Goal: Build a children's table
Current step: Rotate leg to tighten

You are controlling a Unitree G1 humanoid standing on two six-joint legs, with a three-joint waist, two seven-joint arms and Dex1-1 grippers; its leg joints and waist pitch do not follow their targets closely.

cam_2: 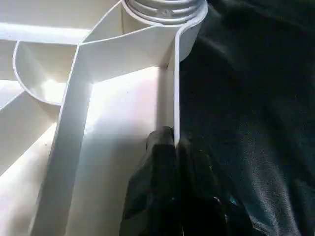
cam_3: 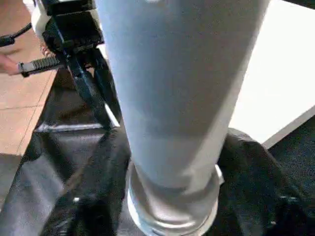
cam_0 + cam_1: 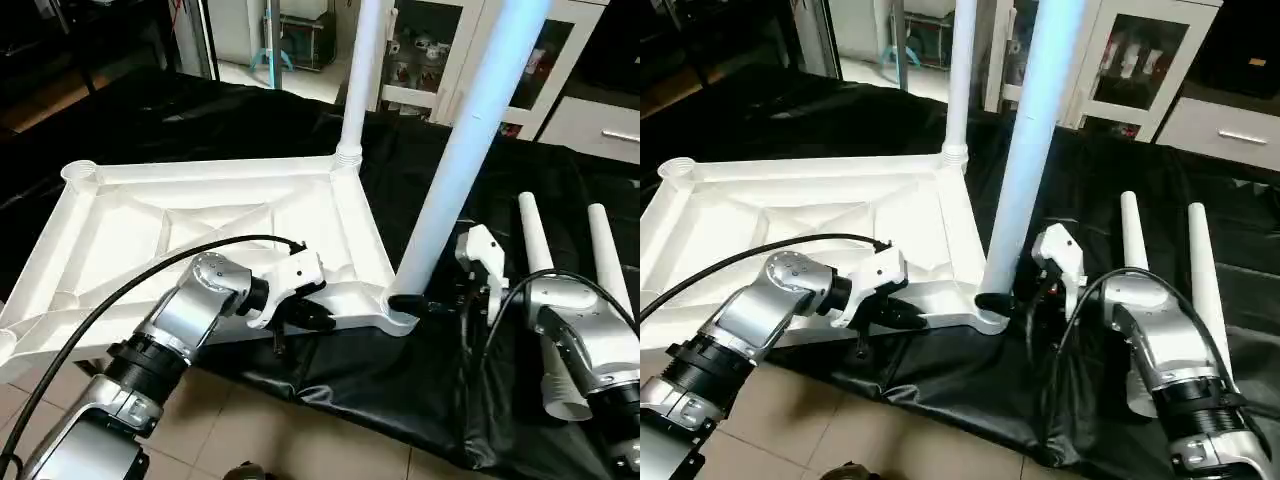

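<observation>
The white tabletop [image 3: 170, 235] lies upside down on a black cloth, its ribs facing up. One leg [image 3: 352, 100] stands in the far right corner socket. A second leg [image 3: 465, 150] stands in the near right socket [image 3: 400, 305]. My left gripper [image 3: 318, 318] is shut on the tabletop's near rim; in the left wrist view its fingers [image 1: 157, 162] pinch the rim wall [image 1: 170, 98]. My right gripper [image 3: 428, 302] reaches in from the right and holds the base of the near leg [image 2: 172, 98], with a finger [image 2: 98, 196] pressed on each side. Two more legs [image 3: 535, 235] [image 3: 605, 250] lie on the cloth at the right.
The black cloth [image 3: 480, 400] hangs over the near edge above a tiled floor [image 3: 300, 440]. A black cable [image 3: 120, 290] arcs from my left forearm over the tabletop. Glass-fronted cabinets [image 3: 440, 40] stand behind the work area.
</observation>
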